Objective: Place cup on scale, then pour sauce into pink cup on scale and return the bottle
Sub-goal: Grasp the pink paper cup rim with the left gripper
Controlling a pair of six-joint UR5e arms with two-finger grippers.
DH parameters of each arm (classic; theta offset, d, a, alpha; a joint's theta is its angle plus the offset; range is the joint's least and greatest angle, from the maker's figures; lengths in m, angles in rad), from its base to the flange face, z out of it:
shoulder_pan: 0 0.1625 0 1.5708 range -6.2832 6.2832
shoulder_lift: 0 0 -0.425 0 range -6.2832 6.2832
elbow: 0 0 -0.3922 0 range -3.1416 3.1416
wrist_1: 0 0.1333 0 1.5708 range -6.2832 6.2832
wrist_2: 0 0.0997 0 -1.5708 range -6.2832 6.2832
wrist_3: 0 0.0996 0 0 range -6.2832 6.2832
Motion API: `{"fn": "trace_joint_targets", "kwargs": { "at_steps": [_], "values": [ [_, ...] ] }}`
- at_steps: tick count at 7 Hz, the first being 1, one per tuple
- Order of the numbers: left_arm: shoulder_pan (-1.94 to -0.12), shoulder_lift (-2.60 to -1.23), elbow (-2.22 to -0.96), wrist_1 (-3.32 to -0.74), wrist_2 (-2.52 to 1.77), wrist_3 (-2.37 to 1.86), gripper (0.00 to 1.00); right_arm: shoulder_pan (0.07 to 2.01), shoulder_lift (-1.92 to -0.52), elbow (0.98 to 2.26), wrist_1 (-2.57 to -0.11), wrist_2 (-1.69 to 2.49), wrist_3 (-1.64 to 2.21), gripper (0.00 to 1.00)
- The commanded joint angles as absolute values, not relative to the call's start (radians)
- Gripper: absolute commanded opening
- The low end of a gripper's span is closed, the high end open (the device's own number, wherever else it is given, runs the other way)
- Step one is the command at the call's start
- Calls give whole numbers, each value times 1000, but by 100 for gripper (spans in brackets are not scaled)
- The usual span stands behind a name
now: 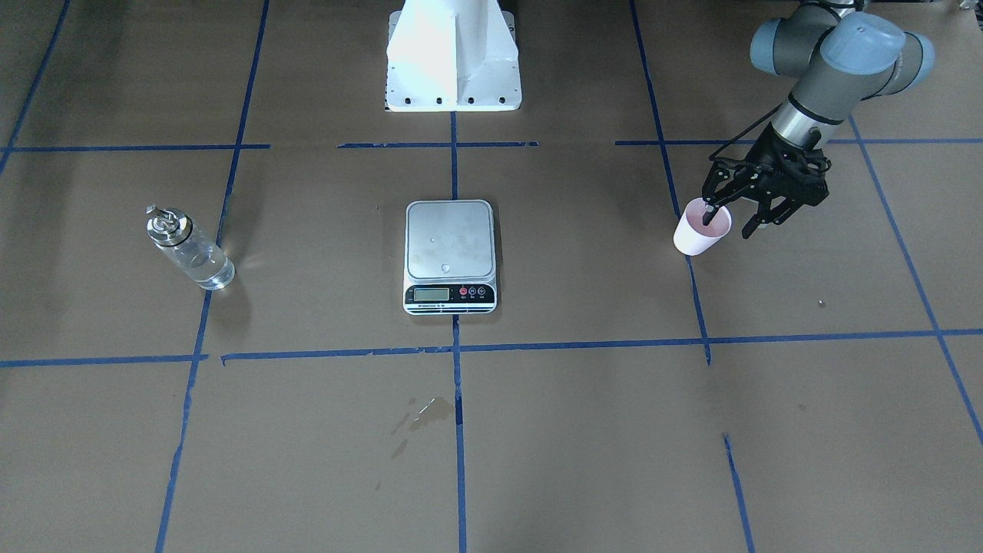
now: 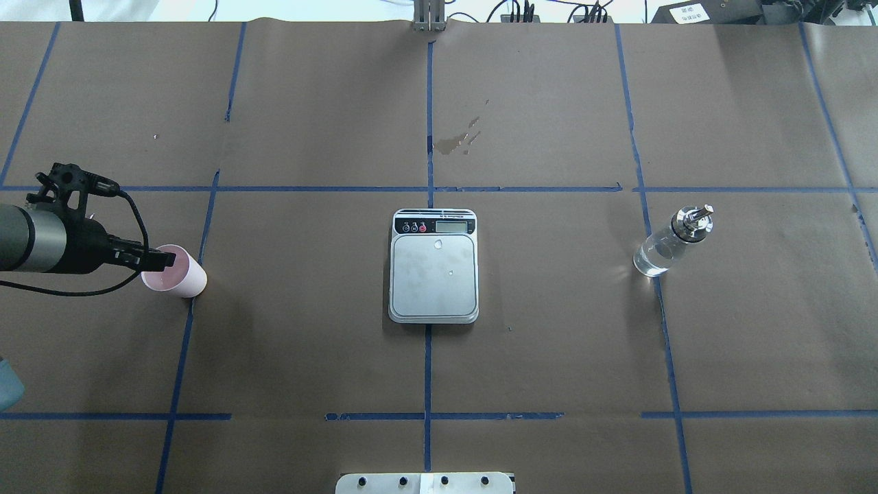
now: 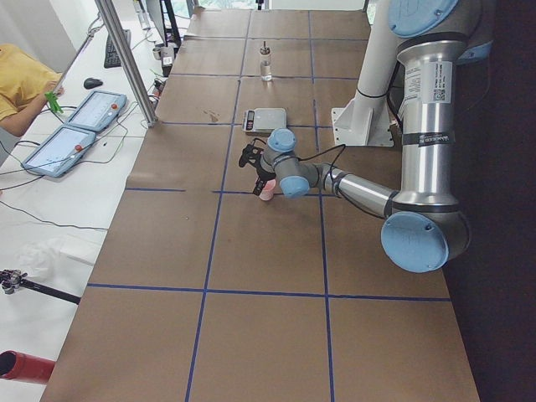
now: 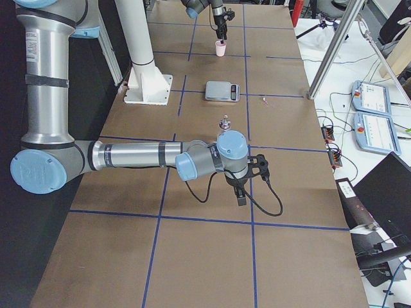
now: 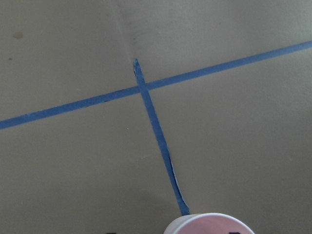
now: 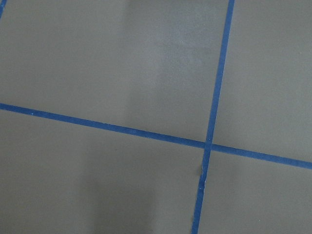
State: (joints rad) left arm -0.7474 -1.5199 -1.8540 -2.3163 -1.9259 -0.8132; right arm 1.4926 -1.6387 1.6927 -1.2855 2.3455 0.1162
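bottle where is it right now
In the overhead view the bottle stands on the robot's right, well right of the scale, by a blue tape line.

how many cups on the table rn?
1. The cup stands on the table on the robot's left side, apart from the scale, with the left tool at its rim. No other cup shows in any view.

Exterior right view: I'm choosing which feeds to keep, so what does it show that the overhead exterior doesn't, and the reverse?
Only exterior right: the right arm with its hand hanging over bare paper, and two tablets on a side table. Only overhead: small droplets on the scale. Both: the cup with the left hand at its rim, the scale, and the bottle.
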Motion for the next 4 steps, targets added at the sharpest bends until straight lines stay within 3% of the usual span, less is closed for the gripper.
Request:
{"fn": "trace_joint_targets", "kwargs": {
  "at_steps": [1,2,3,4],
  "values": [
    [-741,-1519,-1850,-2316,-1907,-811,47,1493,-1646,1693,-1285,2348,117,100],
    [-741,-1519,-1848,-2315,-1907,-811,16,1493,-1649,1695,-1285,2350,117,100],
    [-741,-1519,-1850,-2315,-1907,-811,0,1493,-1652,1698,-1285,2350,115,100],
    [-744,-1519,-1853,-2315,-1905,-811,0,1493,-1654,1698,-1285,2350,115,100]
  ]
}}
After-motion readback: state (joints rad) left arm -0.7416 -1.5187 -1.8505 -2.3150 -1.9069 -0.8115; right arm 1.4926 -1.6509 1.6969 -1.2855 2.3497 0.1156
